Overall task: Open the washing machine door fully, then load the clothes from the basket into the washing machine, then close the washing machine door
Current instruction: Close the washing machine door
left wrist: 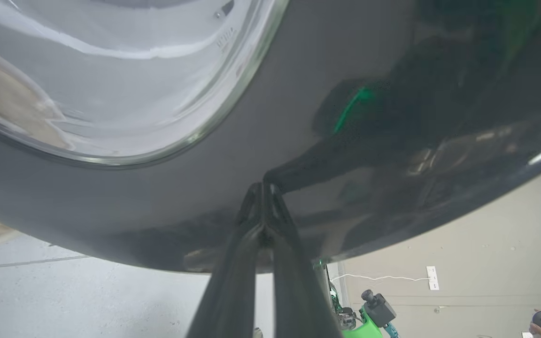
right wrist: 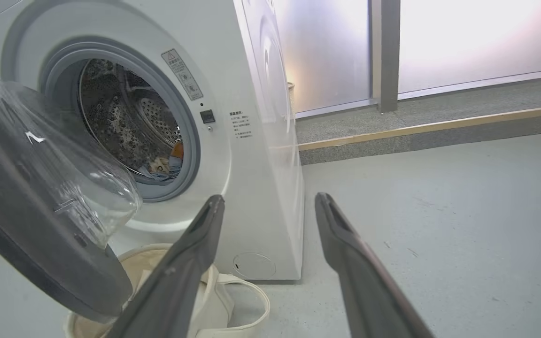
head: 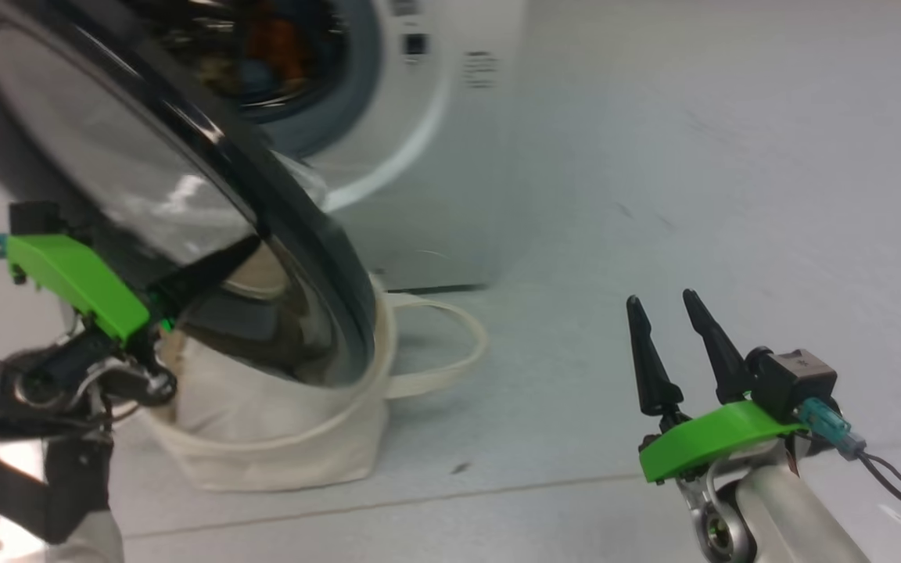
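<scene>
Left gripper (left wrist: 263,190), fingers pinched together on nothing, is touching the glossy black-rimmed washing machine door (left wrist: 111,202); right gripper (head: 660,301) is hovering spread, empty.

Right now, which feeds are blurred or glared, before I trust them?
Head view: motion-smeared, the washing machine door and washing machine soft. Left wrist view: door's glossy rim mirrors the shut left pincer, with white glare streaks on the glass. Right wrist view: sharpest, though the windows blow out and wide-angle slants the machine's edge.
</scene>
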Tool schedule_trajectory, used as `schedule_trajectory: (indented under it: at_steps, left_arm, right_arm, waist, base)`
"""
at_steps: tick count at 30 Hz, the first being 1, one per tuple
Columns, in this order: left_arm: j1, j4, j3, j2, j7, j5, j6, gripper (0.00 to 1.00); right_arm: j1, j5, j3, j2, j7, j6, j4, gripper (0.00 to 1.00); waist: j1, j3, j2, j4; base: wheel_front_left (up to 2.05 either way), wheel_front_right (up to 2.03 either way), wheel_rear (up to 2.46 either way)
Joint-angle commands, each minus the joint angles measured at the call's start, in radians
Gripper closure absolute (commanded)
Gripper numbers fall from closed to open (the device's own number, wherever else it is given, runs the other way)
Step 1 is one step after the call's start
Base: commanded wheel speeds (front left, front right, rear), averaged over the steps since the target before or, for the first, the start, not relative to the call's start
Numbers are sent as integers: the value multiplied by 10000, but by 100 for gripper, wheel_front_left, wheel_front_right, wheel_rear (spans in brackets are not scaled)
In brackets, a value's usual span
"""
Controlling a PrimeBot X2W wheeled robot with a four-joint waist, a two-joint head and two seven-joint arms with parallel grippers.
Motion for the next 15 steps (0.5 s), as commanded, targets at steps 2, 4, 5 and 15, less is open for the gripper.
schedule_trajectory:
  at_steps: [2, 4, 5, 15]
  left_arm:
    - [-823, -120, 442, 490, -308, 79, -191, 100]
    - [-1067, 85, 616, 590, -584, 97, -249, 100]
    - [-1067, 85, 616, 590, -584, 97, -249, 100]
    - [-1706, 1307, 731, 761, -1309, 201, -940, 100]
  right_arm:
    - [-401, -51, 149, 160, -124, 2, -392, 0]
    - [-459, -51, 159, 206, -124, 2, -407, 0]
    - [-459, -51, 159, 206, -124, 2, -407, 0]
    - [-564, -77, 103, 275, -124, 2, -399, 0]
  waist:
    - [0, 506, -1, -1389]
    - [0, 630, -1, -1724]
    - [0, 630, -1, -1724]
    - [0, 696, -1, -1649]
  base:
    - [0, 0, 0]
    - [0, 0, 0]
    - [0, 0, 0]
    - [0, 0, 0]
